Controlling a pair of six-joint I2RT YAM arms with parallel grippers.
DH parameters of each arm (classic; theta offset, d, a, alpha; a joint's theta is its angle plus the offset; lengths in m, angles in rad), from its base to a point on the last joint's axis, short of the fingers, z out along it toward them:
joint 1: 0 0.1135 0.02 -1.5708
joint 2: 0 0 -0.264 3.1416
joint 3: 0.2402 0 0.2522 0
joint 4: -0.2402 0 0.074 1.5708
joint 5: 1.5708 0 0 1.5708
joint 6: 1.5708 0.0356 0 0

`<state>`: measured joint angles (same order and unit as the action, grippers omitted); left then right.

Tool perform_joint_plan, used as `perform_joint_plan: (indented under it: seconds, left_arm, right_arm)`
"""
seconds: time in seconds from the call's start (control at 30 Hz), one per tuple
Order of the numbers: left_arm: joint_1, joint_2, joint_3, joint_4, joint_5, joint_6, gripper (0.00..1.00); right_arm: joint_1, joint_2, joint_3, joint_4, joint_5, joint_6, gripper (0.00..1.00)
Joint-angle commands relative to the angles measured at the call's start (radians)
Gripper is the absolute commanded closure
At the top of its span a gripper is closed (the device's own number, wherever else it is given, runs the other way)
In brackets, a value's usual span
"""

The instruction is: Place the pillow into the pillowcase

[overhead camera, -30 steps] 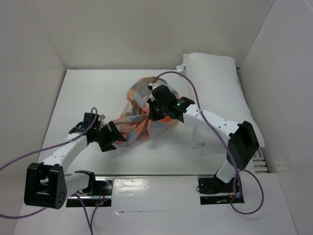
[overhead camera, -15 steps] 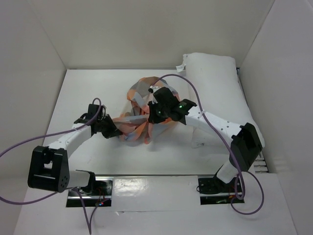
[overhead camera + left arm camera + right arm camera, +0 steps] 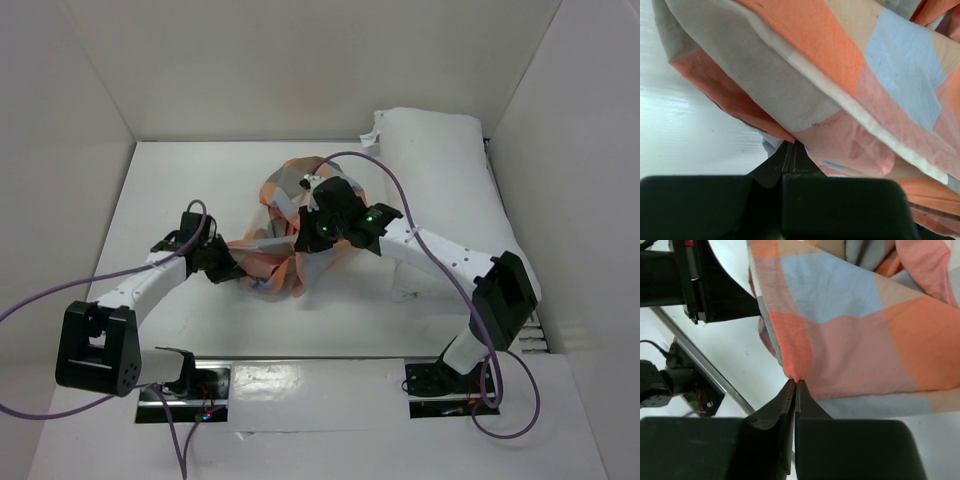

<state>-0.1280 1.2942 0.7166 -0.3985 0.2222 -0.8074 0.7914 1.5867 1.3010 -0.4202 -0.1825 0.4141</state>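
Observation:
The checked orange, blue-grey and tan pillowcase (image 3: 283,195) lies crumpled mid-table. The plump white pillow (image 3: 440,170) leans against the right wall, apart from it. My left gripper (image 3: 233,272) is at the pillowcase's left lower edge; in the left wrist view its jaws (image 3: 792,146) are pressed together with the pillowcase (image 3: 840,75) hem pinched at their tips. My right gripper (image 3: 300,242) sits over the pillowcase's middle. In the right wrist view it (image 3: 795,382) is shut on an orange fold of the pillowcase (image 3: 850,315).
White walls box in the table on the left, back and right. Purple cables (image 3: 400,195) loop from both arms over the work area. The left arm (image 3: 715,285) shows close by in the right wrist view. A metal rail (image 3: 310,362) runs along the near edge.
My left gripper has moved back to the pillowcase's edge and shut there. The right gripper has shifted slightly left, dragging the fabric into a tighter bunch.

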Motion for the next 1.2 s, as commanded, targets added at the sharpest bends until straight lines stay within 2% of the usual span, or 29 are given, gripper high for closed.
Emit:
perform_joint_plan:
  seconds: [0.0,0.2,0.3,0.4,0.47,0.6,0.63,0.67,0.7,0.73,0.8,0.87,0.9,0.97,1.03,1.13,1.17]
  left_arm:
    - [-0.002,-0.022,0.041,-0.010,-0.015,0.024,1.00]
    - [-0.002,-0.032,0.041,-0.019,-0.024,0.033,1.00]
    - [-0.002,-0.042,0.079,-0.063,-0.073,0.042,1.00]
    - [0.007,-0.027,0.191,-0.132,-0.141,0.056,1.00]
    - [0.030,-0.004,0.272,-0.149,-0.153,0.077,1.00]
    - [0.143,0.112,0.631,-0.253,-0.138,0.111,1.00]
    - [0.159,0.154,0.817,-0.273,-0.120,0.122,1.00]
    - [0.174,0.171,0.913,-0.302,-0.085,0.122,1.00]
    - [0.192,0.184,1.008,-0.312,-0.058,0.131,1.00]
    - [0.227,0.194,1.179,-0.312,-0.026,0.131,1.00]
    - [0.255,0.215,1.327,-0.295,0.058,0.131,1.00]
    - [0.306,0.229,1.519,-0.275,0.142,0.097,1.00]
    - [0.326,0.229,1.565,-0.260,0.178,0.097,1.00]
    - [0.379,0.211,1.616,-0.212,0.244,0.080,1.00]
    - [0.406,0.130,1.574,-0.142,0.351,0.059,1.00]
    - [0.424,0.045,1.421,-0.021,0.506,0.034,1.00]
    - [0.424,-0.008,1.322,0.022,0.547,0.034,1.00]
  right_arm:
    - [-0.004,0.019,-0.015,0.067,-0.048,0.022,1.00]
    - [0.008,0.052,-0.051,0.098,-0.051,0.043,1.00]
    - [0.008,0.007,-0.051,0.069,0.041,0.055,1.00]
    - [-0.058,-0.027,0.018,0.035,0.118,0.045,1.00]
    - [-0.156,-0.027,0.131,0.012,0.127,0.011,1.00]
    - [-0.313,0.041,0.458,-0.040,0.034,0.000,1.00]
    - [-0.334,0.067,0.525,-0.040,0.009,-0.015,1.00]
    - [-0.359,0.067,0.646,-0.031,-0.008,-0.033,1.00]
    - [-0.359,0.067,0.688,-0.013,-0.027,-0.034,1.00]
    - [-0.375,0.050,0.714,0.012,-0.028,-0.046,1.00]
    - [-0.398,0.001,0.704,0.137,-0.063,-0.046,1.00]
    - [-0.423,-0.088,0.616,0.292,-0.092,-0.017,1.00]
    - [-0.423,-0.115,0.586,0.334,-0.092,-0.017,1.00]
    - [-0.432,-0.189,0.534,0.391,-0.116,-0.017,1.00]
    - [-0.432,-0.232,0.460,0.406,-0.127,-0.026,1.00]
    - [-0.442,-0.318,0.336,0.368,-0.114,-0.049,1.00]
    - [-0.442,-0.365,0.298,0.353,-0.098,-0.049,1.00]
